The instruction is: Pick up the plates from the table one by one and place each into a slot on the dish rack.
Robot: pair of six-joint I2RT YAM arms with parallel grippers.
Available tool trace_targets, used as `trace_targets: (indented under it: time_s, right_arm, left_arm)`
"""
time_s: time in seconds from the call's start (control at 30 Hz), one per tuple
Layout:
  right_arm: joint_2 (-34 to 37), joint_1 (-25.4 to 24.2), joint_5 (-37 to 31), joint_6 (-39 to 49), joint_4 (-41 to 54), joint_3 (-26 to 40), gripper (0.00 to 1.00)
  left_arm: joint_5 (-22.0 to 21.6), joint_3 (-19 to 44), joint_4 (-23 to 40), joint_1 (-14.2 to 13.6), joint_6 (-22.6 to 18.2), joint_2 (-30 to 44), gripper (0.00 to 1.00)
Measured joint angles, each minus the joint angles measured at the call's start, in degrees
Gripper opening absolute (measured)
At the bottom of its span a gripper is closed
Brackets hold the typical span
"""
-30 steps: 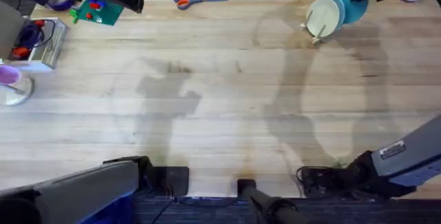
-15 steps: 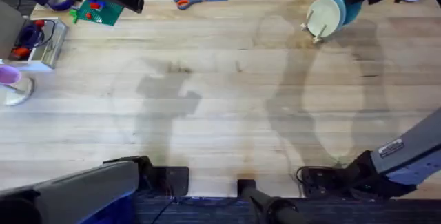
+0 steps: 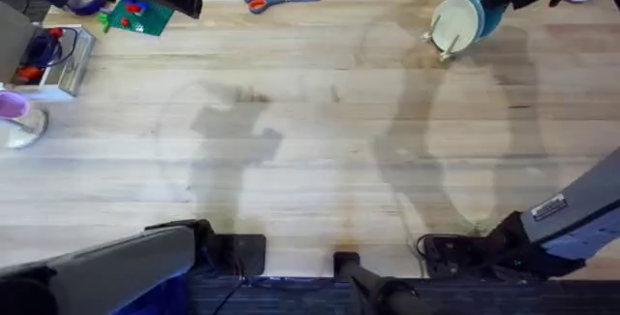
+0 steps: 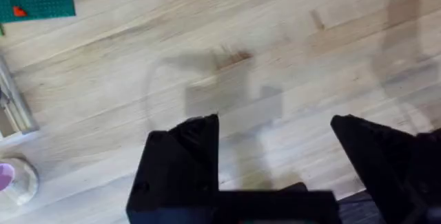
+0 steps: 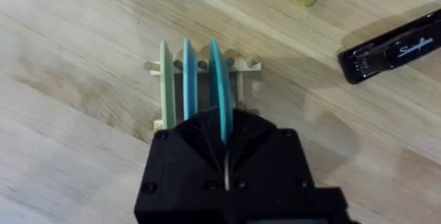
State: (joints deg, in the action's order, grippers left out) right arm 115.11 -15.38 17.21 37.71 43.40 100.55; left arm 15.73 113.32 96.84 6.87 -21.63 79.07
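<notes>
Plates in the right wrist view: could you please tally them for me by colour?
Pale cream-yellow plate: 1
Light blue plate: 1
Cyan-blue plate: 1
Total: 3

Left pincer agape, right pincer clamped.

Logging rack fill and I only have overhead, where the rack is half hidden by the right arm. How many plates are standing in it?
Observer: Three, per the right wrist view: a cream plate, a light blue plate and a darker cyan plate, with pegs of the dish rack between them.
Operator: Is the right gripper holding one?
Observer: Yes. The right gripper is shut on the edge of the darker cyan plate.
Operator: And the left?
Observer: The left gripper is open and holds nothing, over bare table.
</notes>
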Motion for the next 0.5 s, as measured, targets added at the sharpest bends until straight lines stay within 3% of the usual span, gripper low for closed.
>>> trace_targets:
  time_s: [0.33, 0.5]
  right_arm:
    - [0.02, 0.00, 0.00, 0.00, 0.00, 0.00, 0.032]
    - [0.02, 0.00, 0.01, 0.00, -0.04, 0.00, 0.101]
  left_arm:
    - [0.00, 0.00, 0.00, 0.02, 0.00, 0.00, 0.995]
    - [0.00, 0.00, 0.00, 0.00, 0.00, 0.00, 0.993]
